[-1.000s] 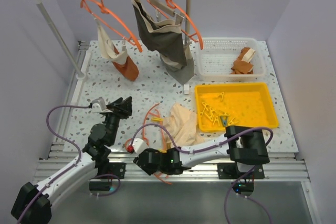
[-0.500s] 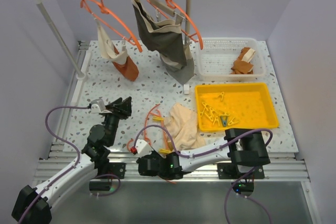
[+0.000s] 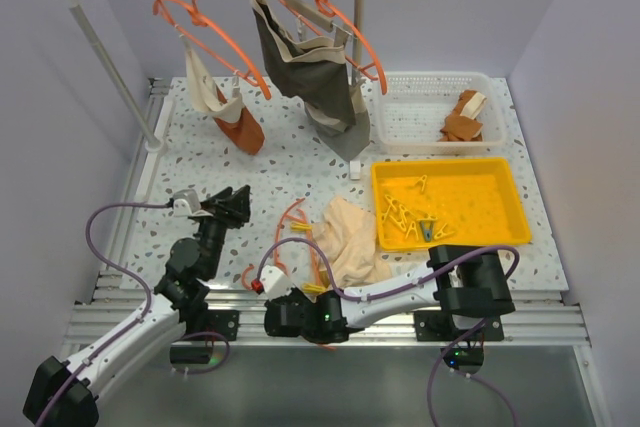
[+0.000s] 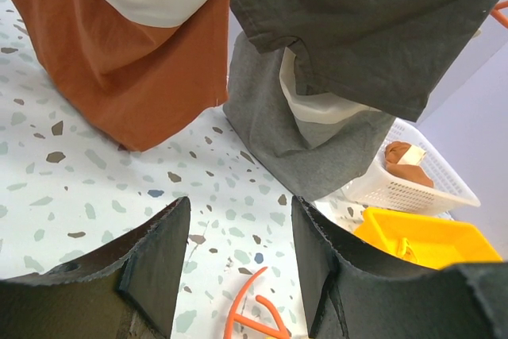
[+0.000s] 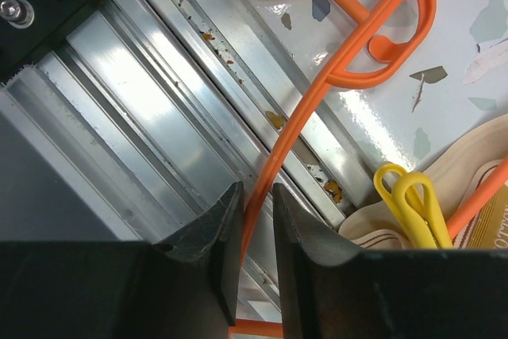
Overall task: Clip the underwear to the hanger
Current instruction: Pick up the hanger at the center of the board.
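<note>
The cream underwear [image 3: 350,237] lies crumpled near the table's front edge, just left of the yellow tray. A bright orange hanger [image 3: 290,219] lies beside and under it, hook toward the left arm. Low over the front rail, my right gripper [image 3: 287,320] is closing its jaws on the hanger's thin orange wire [image 5: 333,77], which runs between the fingertips [image 5: 258,196]. A yellow clip [image 5: 405,196] sits on the underwear's edge [image 5: 468,164]. My left gripper [image 3: 235,202] hovers open [image 4: 242,220] above the table; the hanger [image 4: 246,307] shows between its fingers, untouched.
A yellow tray [image 3: 500,172] with several yellow clips stands at the right. Behind it is a white basket [image 3: 430,82] holding rust cloth. A rack at the back carries orange hangers, a dark grey garment [image 3: 310,57] and a rust and cream one [image 3: 240,127]. Metal rails [image 5: 159,117] line the front edge.
My right gripper moved down toward the front rail and narrowed its jaws around the hanger wire. The underwear and hanger shifted slightly. The left arm stayed put.
</note>
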